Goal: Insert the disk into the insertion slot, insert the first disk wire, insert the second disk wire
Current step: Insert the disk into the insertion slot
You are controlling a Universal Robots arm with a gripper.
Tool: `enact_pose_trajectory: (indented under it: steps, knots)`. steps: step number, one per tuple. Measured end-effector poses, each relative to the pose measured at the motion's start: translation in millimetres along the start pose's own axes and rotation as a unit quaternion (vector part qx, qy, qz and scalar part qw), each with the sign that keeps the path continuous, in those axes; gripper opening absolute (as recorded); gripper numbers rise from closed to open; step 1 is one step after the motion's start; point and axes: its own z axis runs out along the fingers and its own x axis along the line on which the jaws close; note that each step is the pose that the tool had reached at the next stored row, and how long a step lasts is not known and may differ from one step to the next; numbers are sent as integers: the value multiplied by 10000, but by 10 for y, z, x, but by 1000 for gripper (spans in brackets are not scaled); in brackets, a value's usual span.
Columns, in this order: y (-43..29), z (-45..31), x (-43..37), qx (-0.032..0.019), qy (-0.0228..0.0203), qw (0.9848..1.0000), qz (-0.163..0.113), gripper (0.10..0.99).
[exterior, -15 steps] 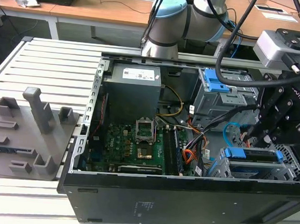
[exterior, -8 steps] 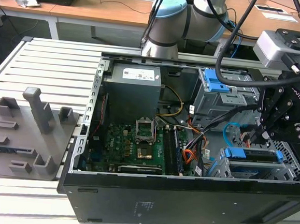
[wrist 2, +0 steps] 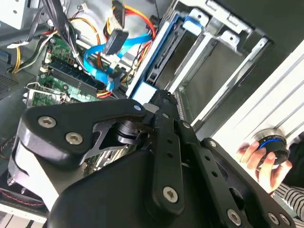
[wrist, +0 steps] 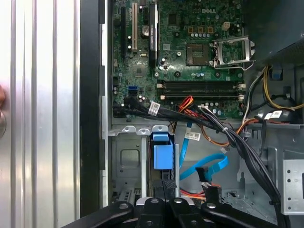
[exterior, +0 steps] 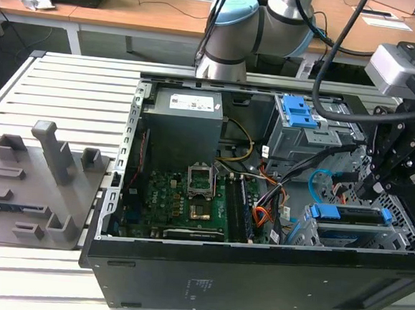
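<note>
The disk [exterior: 350, 214], in its bright blue carrier, stands edge-up inside the insertion slot [exterior: 403, 231], the low perforated grey cage at the case's near corner on the exterior view's right. In the first wrist view the disk [wrist: 162, 154] shows as a blue strip in the cage [wrist: 126, 159]. My black gripper [exterior: 372, 188] hovers right over the disk's end, fingers shut together [wrist: 164, 186]. The second disk wire [wrist: 209, 166], a light-blue flat cable, loops loose beside the cage, its dark plug free [wrist 2: 115, 42]. I cannot tell which bundle is the first disk wire.
A taller grey bay with blue latches [exterior: 301, 112] stands behind the cage. Black, orange and red wire bundles [wrist: 223, 130] cross between the cage and the motherboard [exterior: 183, 196]. A grey fixture [exterior: 40, 178] lies on the exterior view's left. A person's hand [wrist 2: 259, 156] rests outside the case.
</note>
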Motion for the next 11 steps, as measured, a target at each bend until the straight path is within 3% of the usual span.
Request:
enact_pose_trajectory:
  steps: [6,9,11]
  knots:
    - [-60,27,-1,-10,0,10000,0,106]
    - [-90,132,-1,-13,0,10000,0,106]
    - [-120,164,-1,-16,0,10000,1,106]
